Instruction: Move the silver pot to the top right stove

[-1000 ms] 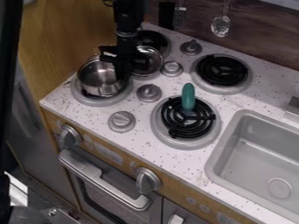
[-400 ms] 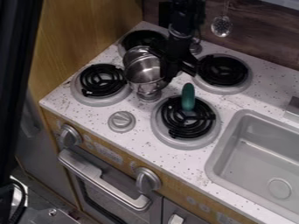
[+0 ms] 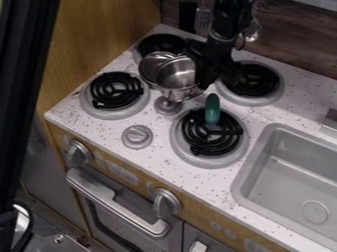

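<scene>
Over the middle of the stovetop, the black gripper (image 3: 203,74) has its fingers pinched in on the silver pot (image 3: 176,78), right at the side of the pot facing the top right burner (image 3: 259,78). Dark on dark down there, so I can't tell exactly how small the gap between the fingertips is, but it's got hold of the pot.

As for the pot, it's just left of the gripper in the camera view, touching it, mouth facing up. It sits between the top right burner and the front left burner (image 3: 116,90), so not on the target one. Behind its left side there's another shiny metal piece (image 3: 150,64), lid or pan, can't tell, and the pot overlaps it in view. Green thing (image 3: 212,109) is over the front right burner (image 3: 204,138), near the gripper, fwiw.
</scene>
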`<move>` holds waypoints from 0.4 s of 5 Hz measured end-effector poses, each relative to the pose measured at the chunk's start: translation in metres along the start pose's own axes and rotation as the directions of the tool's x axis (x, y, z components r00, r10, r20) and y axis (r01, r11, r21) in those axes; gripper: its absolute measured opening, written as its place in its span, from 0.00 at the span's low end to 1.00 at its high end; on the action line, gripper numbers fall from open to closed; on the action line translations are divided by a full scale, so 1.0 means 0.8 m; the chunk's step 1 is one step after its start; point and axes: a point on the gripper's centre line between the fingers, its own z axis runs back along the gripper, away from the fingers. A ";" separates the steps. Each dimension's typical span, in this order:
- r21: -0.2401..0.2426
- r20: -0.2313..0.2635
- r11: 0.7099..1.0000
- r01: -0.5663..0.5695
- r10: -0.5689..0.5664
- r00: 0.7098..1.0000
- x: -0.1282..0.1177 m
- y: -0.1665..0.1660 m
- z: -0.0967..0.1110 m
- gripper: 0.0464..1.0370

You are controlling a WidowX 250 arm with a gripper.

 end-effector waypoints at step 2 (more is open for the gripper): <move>0.080 0.164 0.989 0.128 -0.140 0.977 0.035 -0.015 0.010 0.01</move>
